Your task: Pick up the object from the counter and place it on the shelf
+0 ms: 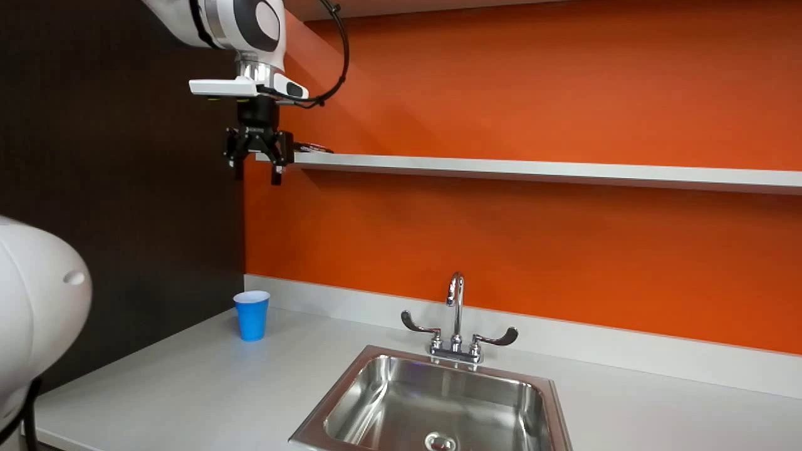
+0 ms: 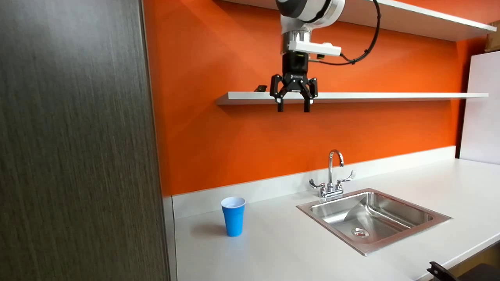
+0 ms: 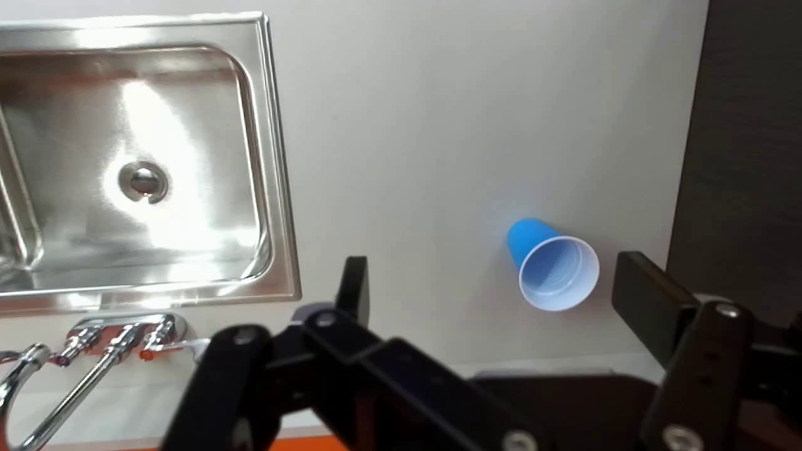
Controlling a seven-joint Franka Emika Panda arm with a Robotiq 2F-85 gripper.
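The object (image 1: 314, 148), a small, flat, dark item with some reddish tint, lies on the shelf near its end by the dark side wall. It also shows on the shelf in an exterior view (image 2: 260, 88). The shelf (image 1: 539, 169) is long and pale and runs along the orange wall; it also shows in an exterior view (image 2: 390, 96). My gripper (image 2: 293, 108) is open, points down and hangs high above the counter (image 2: 273, 242), apart from the object. In the wrist view, nothing is between the open fingers (image 3: 495, 291); the counter, a cup, the sink and the faucet show far below.
A blue cup (image 2: 234, 218) stands upright on the counter near the dark side wall (image 2: 78, 136). The steel sink (image 1: 557, 407) and chrome faucet (image 1: 457, 313) are farther along the counter. A higher shelf (image 2: 429, 23) runs above the arm's wrist.
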